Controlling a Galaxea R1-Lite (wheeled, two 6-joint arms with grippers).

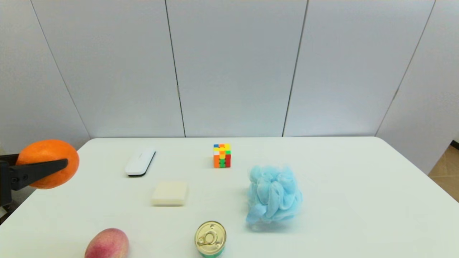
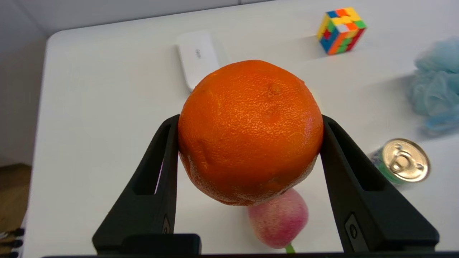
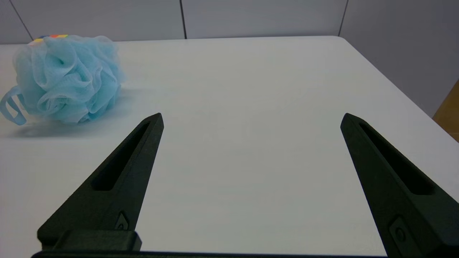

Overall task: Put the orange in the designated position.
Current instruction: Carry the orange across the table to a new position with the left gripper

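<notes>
The orange (image 1: 46, 152) is bright, round and dimpled. It hangs in the air at the far left in the head view, just off the table's left edge, with my left gripper (image 1: 53, 164) shut on it. In the left wrist view the orange (image 2: 251, 129) fills the space between the two black fingers (image 2: 157, 168), high above the tabletop. No mark on the white tabletop (image 1: 340, 186) shows the designated position. In its own wrist view my right gripper (image 3: 251, 116) is open over bare table, holding nothing; it is out of the head view.
On the table are a white flat case (image 1: 140, 162), a colourful puzzle cube (image 1: 222, 156), a cream soap bar (image 1: 169, 193), a blue bath pouf (image 1: 274, 195), a tin can (image 1: 210, 238) and a pink-red fruit (image 1: 107, 244). The table's far right is bare.
</notes>
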